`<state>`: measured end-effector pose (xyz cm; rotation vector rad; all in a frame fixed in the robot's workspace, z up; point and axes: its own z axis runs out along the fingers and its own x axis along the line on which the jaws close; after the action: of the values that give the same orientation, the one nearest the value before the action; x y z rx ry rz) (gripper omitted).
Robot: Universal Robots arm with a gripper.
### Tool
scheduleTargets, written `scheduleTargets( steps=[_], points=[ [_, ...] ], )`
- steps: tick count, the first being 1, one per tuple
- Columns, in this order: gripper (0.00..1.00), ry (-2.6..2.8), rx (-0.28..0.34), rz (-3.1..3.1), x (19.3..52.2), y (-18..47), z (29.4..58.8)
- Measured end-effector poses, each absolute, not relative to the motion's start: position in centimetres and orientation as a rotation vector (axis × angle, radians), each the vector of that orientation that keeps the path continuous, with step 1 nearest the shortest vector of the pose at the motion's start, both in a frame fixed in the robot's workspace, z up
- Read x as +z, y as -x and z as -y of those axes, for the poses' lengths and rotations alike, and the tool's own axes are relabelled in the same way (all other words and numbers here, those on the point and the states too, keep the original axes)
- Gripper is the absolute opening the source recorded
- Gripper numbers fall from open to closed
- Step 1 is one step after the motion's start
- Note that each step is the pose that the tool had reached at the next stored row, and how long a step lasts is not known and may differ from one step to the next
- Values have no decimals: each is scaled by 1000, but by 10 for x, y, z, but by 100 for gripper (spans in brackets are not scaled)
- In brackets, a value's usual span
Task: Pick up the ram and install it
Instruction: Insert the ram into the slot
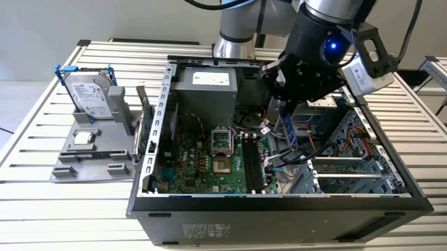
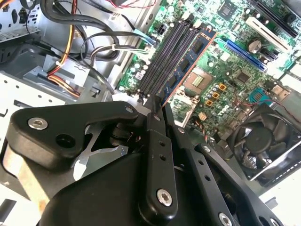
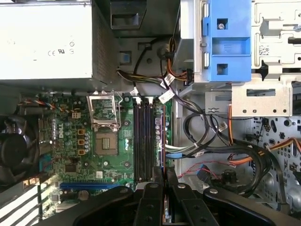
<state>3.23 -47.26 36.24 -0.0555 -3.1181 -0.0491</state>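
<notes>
the gripper [image 1: 288, 105] hangs over the middle of an open computer case [image 1: 279, 201], its black fingers [image 2: 155, 141] pinched narrow on the ram [image 1: 288, 130], a thin blue-green stick held on edge by the middle of its upper long side. in the exterior view the stick looks slightly tilted, still well above the motherboard [image 1: 209, 162] and not yet seated. in the second wrist view the ram [image 2: 188, 59] runs out from the fingertips alongside the dark memory slots [image 2: 164, 54], nearly parallel to them.

judging by its look, the stick is light, stiff and thin, with small chips and bare edge contacts that seem fragile; the flat faces near the middle look like the safest hold, as here. loose cables [image 1: 297, 157] lie just beside the slots.
</notes>
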Motion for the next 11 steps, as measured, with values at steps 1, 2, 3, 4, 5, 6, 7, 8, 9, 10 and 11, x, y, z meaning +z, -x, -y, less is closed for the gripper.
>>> scheduleTargets(
  steps=[1, 2, 3, 4, 5, 6, 7, 8, 9, 10, 11],
  points=[
    [0, 56, -49, 3119, 362, -32, 472],
    [0, 59, -49, 3119, 362, -32, 472],
    [0, 62, -49, 3119, 361, -32, 472],
    [0, 66, -48, 3120, 361, -32, 472],
    [0, 71, -48, 3120, 360, -32, 472],
    [0, 76, -48, 3120, 360, -32, 472],
    [0, 80, -48, 3120, 360, -32, 472],
    [0, 85, -48, 3120, 359, -32, 472],
    [0, 91, -48, 3120, 359, -32, 472],
    [0, 96, -48, 3120, 358, -32, 472],
    [0, 102, -48, 3120, 358, -32, 472]
  ],
)
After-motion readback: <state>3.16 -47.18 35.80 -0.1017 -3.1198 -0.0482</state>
